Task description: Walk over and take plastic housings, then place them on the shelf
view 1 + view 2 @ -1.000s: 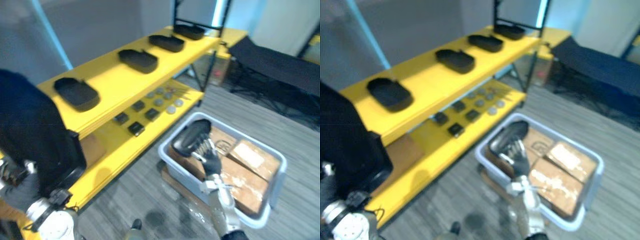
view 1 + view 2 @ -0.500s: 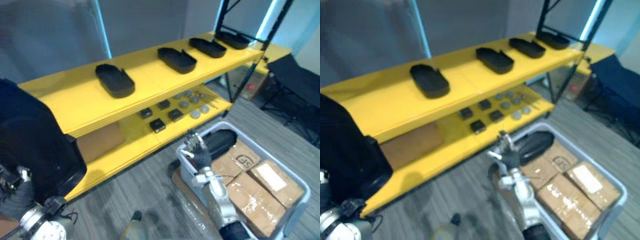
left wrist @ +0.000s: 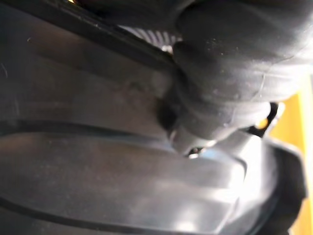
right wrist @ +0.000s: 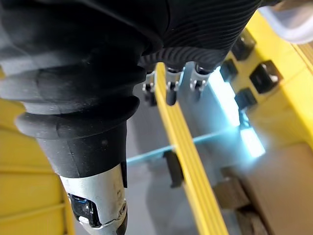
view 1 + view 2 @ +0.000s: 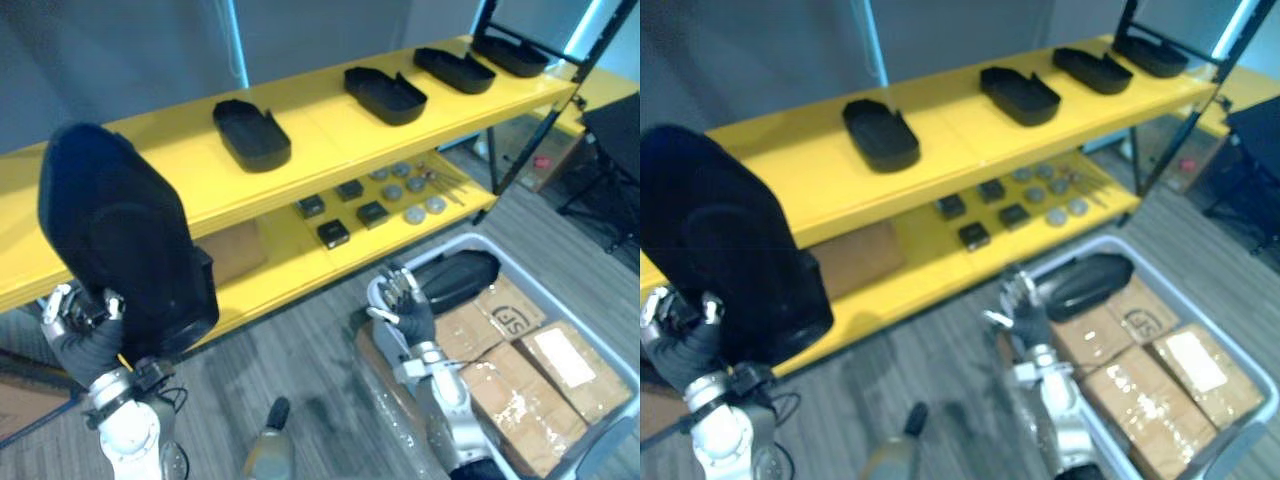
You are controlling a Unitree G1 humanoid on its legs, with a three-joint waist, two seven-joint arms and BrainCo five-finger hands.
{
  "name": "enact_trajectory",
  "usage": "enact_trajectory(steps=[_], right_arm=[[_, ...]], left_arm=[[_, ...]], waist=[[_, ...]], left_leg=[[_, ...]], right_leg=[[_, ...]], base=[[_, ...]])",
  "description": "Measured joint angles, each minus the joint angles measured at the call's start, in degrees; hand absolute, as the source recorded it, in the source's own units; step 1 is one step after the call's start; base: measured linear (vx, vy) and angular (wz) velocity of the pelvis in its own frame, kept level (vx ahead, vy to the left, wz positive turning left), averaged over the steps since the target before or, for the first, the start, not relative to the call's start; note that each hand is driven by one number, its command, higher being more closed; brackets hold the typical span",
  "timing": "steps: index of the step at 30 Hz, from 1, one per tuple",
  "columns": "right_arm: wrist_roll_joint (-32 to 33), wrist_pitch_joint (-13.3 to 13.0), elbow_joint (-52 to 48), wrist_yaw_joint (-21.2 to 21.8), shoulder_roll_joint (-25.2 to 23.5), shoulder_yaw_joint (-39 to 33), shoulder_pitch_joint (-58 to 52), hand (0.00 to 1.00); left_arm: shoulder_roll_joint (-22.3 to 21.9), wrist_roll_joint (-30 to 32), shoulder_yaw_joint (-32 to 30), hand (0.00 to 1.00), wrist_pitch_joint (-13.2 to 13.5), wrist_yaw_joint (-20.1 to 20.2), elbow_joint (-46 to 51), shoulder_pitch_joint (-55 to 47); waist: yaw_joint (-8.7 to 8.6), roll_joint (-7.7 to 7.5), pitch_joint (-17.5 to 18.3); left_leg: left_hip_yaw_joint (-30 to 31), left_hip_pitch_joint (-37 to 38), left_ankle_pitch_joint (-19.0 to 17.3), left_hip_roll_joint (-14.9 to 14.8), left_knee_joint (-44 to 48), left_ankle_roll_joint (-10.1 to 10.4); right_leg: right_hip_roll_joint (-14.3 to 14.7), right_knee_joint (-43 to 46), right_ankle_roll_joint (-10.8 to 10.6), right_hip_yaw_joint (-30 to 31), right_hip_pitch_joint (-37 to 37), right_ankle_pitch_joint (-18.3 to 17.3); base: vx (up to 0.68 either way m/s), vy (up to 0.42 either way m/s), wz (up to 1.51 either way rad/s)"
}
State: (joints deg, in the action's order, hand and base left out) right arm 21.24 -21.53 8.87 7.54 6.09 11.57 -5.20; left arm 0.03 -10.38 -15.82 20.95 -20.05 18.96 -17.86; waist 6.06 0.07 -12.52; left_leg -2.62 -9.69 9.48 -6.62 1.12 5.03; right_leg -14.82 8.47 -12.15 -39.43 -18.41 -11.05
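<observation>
While my left hand (image 5: 82,330) curls round the lower edge of a big black housing (image 5: 120,235) and holds it up before the left end of the top shelf (image 5: 320,130), the risks I see are mostly about that grip. The housing is broad and stands well above the hand. As far as I can tell it is held only at its bottom edge, so I judge it could tip or slide out if I swing the arm quickly. It also blocks my sight of the bare near stretch of the shelf where I would want to set it. I could catch the shelf's front edge with it, or let go with too much hanging over, and it would drop to the floor (image 5: 300,370). A row of housings (image 5: 252,135) lies along the shelf, well apart, and a placement too far right could knock the nearest one.

My right hand (image 5: 407,312) is empty, fingers loosely spread and pointing up, just at the rim of the grey bin (image 5: 440,243). A second housing (image 5: 455,280) lies in the bin on cardboard boxes (image 5: 520,350). If I step or turn toward the shelf, that hand could hit the rim. It could also brush the lower shelf (image 5: 290,275) and scatter the small parts (image 5: 335,233) on it.
</observation>
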Motion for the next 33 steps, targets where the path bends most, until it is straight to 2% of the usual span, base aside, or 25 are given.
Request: enact_trajectory(steps=[3,5,7,8,9,10,11,12,13,14,15,16,18,20,21,22,23,24,25,26,27,29,31,32,33], right_arm=[[-0.1,-0.9,0.0,-0.2,0.3,-0.1,-0.4,0.00],[-0.5,-2.3,0.0,-0.6,-0.6,0.2,-0.4,0.00],[-1.9,-3.5,-0.7,-2.7,-2.2,-0.2,0.1,0.00],[-2.4,-3.7,-1.1,-3.4,-2.2,-1.3,0.6,0.00],[-2.6,-3.8,-1.1,-3.8,-2.0,-2.1,0.8,0.00],[-3.2,-4.4,-1.2,-3.9,-1.6,-4.0,1.2,0.00],[-4.5,-4.9,-1.7,-3.9,-1.6,-5.4,1.8,0.00],[-5.3,-5.3,-1.8,-3.9,-1.6,-6.0,2.3,0.00],[-6.2,-6.2,-1.8,-3.7,-1.5,-6.4,4.0,0.00],[-6.3,-6.5,-2.1,-3.3,-1.3,-6.4,4.9,0.00],[-6.3,-6.6,-2.5,-3.0,-1.1,-6.5,5.2,0.00],[-6.3,-6.7,-4.4,-2.4,-0.6,-6.6,5.2,0.00],[-6.1,-6.8,-7.1,-1.6,0.5,-6.6,5.2,0.00],[-3.5,-6.9,-9.2,0.9,2.0,-6.7,5.6,0.00],[-2.6,-6.9,-9.6,1.6,2.2,-6.9,5.6,0.00],[-1.1,-6.8,-10.5,2.6,2.3,-7.1,5.6,0.00],[-0.5,-6.8,-11.0,2.9,2.3,-7.1,5.5,0.00],[0.6,-6.5,-12.2,3.9,2.2,-7.1,5.4,0.00],[0.6,-5.8,-12.9,4.2,2.4,-7.4,5.4,0.00],[0.6,-5.5,-13.2,4.2,2.5,-7.6,5.2,0.00],[0.6,-4.3,-12.9,3.9,3.6,-8.0,5.2,0.00],[0.6,-2.7,-12.9,3.6,4.3,-8.3,5.0,0.00],[0.5,-2.2,-13.0,2.6,4.3,-10.1,4.8,0.00],[0.4,-2.2,-13.1,1.8,4.3,-11.7,4.6,0.00],[0.3,-2.2,-13.5,1.2,4.3,-12.5,4.5,0.00]], left_arm=[[-0.5,0.1,-0.3,1.00,0.1,0.1,0.0,-0.9],[-0.4,0.1,-1.9,1.00,0.2,0.5,0.1,-0.8],[-0.4,-0.5,-3.9,1.00,0.2,2.0,0.3,-0.1],[-0.5,-0.8,-4.3,1.00,0.2,3.5,0.4,0.4],[-0.4,-0.8,-4.1,1.00,0.2,4.2,0.4,0.8],[0.2,-0.7,-3.8,1.00,0.2,5.7,0.8,1.7],[1.9,-0.5,-3.7,1.00,0.2,6.4,0.8,2.5],[2.8,-0.3,-3.7,1.00,0.2,6.5,0.9,2.8],[5.1,0.0,-3.6,1.00,0.2,6.1,1.0,4.0],[5.9,0.2,-3.6,1.00,0.2,5.5,1.0,5.2],[6.2,0.2,-3.6,1.00,0.1,5.1,1.0,6.0],[6.5,0.2,-3.4,1.00,0.0,5.1,1.0,7.6],[6.5,0.2,-3.1,1.00,-0.4,5.0,1.0,9.8],[6.5,0.1,-2.7,1.00,-1.1,4.5,0.2,12.1],[6.5,0.1,-2.5,1.00,-1.5,4.4,-0.3,12.5],[6.5,-0.1,-1.8,1.00,-2.3,4.3,-1.1,13.0],[6.4,-0.3,-1.6,1.00,-2.5,4.3,-1.6,12.9],[6.4,-0.4,-1.1,1.00,-3.4,4.5,-2.0,12.5],[5.7,-0.3,-0.3,1.00,-3.8,4.6,-2.1,11.7],[5.5,-0.3,0.5,1.00,-4.0,4.8,-2.1,10.9],[4.3,-0.5,1.6,1.00,-4.3,5.9,-2.0,8.8],[3.0,-0.6,1.7,1.00,-4.4,7.3,-1.8,7.4],[2.7,-0.6,2.9,1.00,-4.4,8.6,-1.2,7.6],[2.8,-0.5,3.9,1.00,-4.4,10.1,-0.6,8.1],[3.0,-0.4,4.4,1.00,-4.4,10.7,-0.4,8.5]], waist=[[0.78,0.91,0.1],[2.15,-0.69,-0.2],[2.63,-3.38,-0.4],[2.44,-4.14,-0.5],[2.23,-4.01,-0.5],[2.19,-3.95,-0.4],[2.31,-4.23,-0.3],[2.09,-4.41,-0.2],[0.67,-3.98,-0.4],[0.04,-3.95,-0.4],[-0.40,-3.98,-0.4],[-0.72,-3.20,-0.9],[-1.06,-2.89,-1.0],[-2.22,-1.80,-0.6],[-2.39,-1.45,-0.6],[-2.77,-1.35,-0.7],[-3.09,-1.58,-0.5],[-3.45,-3.33,0.5],[-3.75,-3.38,0.8],[-3.83,-2.64,1.2],[-3.44,0.16,2.3],[-3.16,2.55,3.7],[-3.89,3.24,4.1],[-3.89,3.02,4.1],[-3.84,2.83,4.1]], left_leg=[[-2.5,-2.6,2.2,0.3,0.8,-0.4],[-4.3,-3.1,2.0,1.7,1.4,-0.6],[-4.4,-4.6,0.4,4.7,3.0,-2.0],[-4.2,-4.6,-0.9,6.1,3.8,-2.7],[-3.9,-4.4,-1.2,6.4,4.0,-3.0],[-3.8,-3.2,-2.2,6.8,4.2,-4.0],[-3.5,-1.2,-3.4,7.6,3.7,-4.5],[-3.3,0.0,-3.8,7.9,3.0,-5.0],[-1.3,2.1,-4.6,7.7,2.1,-6.2],[-0.4,3.4,-4.7,7.4,1.2,-6.4],[0.2,4.3,-4.8,7.1,0.8,-6.5],[1.0,6.0,-5.2,6.7,0.1,-6.5],[2.6,8.2,-6.1,6.1,-0.3,-6.2],[6.3,8.6,-7.2,3.9,-0.5,-5.2],[7.1,8.6,-7.4,3.3,-0.6,-4.9],[8.8,8.4,-7.8,2.8,-0.6,-4.3],[9.7,8.0,-8.0,2.8,-0.5,-3.8],[11.6,7.6,-8.5,4.0,-0.6,-2.2],[12.6,7.8,-8.6,4.0,-0.9,-1.2],[12.7,8.1,-8.6,3.3,-1.1,-1.1],[13.1,8.4,-7.5,0.7,-1.9,2.1],[10.6,8.2,-6.6,-0.9,-2.3,3.3],[4.7,8.3,-5.1,-1.4,-2.7,2.6],[0.5,8.7,-4.5,-1.3,-2.7,1.9],[-0.7,8.9,-4.4,-1.2,-2.7,1.7]], right_leg=[[-0.6,0.0,-0.5,-1.7,0.3,-0.4],[-1.9,0.0,-0.8,-1.7,0.3,-0.6],[-4.3,0.8,2.2,-2.5,0.3,-1.9],[-5.8,4.2,4.0,-2.4,0.3,0.1],[-6.9,7.5,5.6,-1.6,1.1,1.3],[-9.3,15.3,8.3,1.3,3.5,4.2],[-11.7,22.5,9.8,5.2,6.0,9.3],[-12.6,25.4,9.2,7.1,7.2,12.6],[-12.8,33.0,8.3,10.9,10.8,8.9],[-11.8,36.6,8.5,11.6,13.3,3.4],[-10.8,37.5,8.4,11.5,14.5,1.0],[-8.5,36.2,8.8,11.2,16.1,-2.1],[-5.1,30.4,10.0,11.4,18.1,-4.2],[0.4,20.5,10.0,16.5,22.5,-4.0],[1.5,18.1,9.7,18.4,23.3,-3.7],[3.1,12.2,8.2,22.1,24.4,-2.1],[3.5,8.8,8.0,23.8,24.2,-0.9],[3.5,3.4,6.8,27.6,23.6,0.5],[4.0,3.4,4.4,28.4,22.6,3.3],[4.5,3.3,4.5,28.0,22.1,4.5],[6.7,1.7,6.1,25.7,20.2,6.6],[8.4,-0.8,7.1,22.0,17.3,7.5],[8.7,-1.4,7.4,18.6,14.7,7.4],[8.7,-1.4,7.7,17.2,13.5,7.1],[8.7,-1.5,7.9,17.0,12.9,7.0]], base=[[-0.06,0.078,0.49],[0.02,0.080,0.26],[0.12,0.099,0.48],[0.15,0.123,0.51],[0.16,0.187,0.52],[0.15,0.227,0.40],[0.16,0.225,0.27],[0.24,0.159,0.26],[0.22,0.077,0.28],[0.23,0.047,0.33],[0.18,0.030,0.32],[0.22,0.033,0.33],[0.21,-0.014,0.40],[0.18,-0.135,0.67],[0.16,-0.214,0.76],[0.11,-0.212,0.68],[0.10,-0.285,1.11],[0.12,-0.363,1.21],[0.14,-0.383,1.27],[0.25,-0.443,1.03],[0.24,-0.322,0.76],[0.29,-0.257,0.82],[0.23,-0.154,0.87],[0.13,-0.085,0.53],[0.17,-0.078,0.40]])
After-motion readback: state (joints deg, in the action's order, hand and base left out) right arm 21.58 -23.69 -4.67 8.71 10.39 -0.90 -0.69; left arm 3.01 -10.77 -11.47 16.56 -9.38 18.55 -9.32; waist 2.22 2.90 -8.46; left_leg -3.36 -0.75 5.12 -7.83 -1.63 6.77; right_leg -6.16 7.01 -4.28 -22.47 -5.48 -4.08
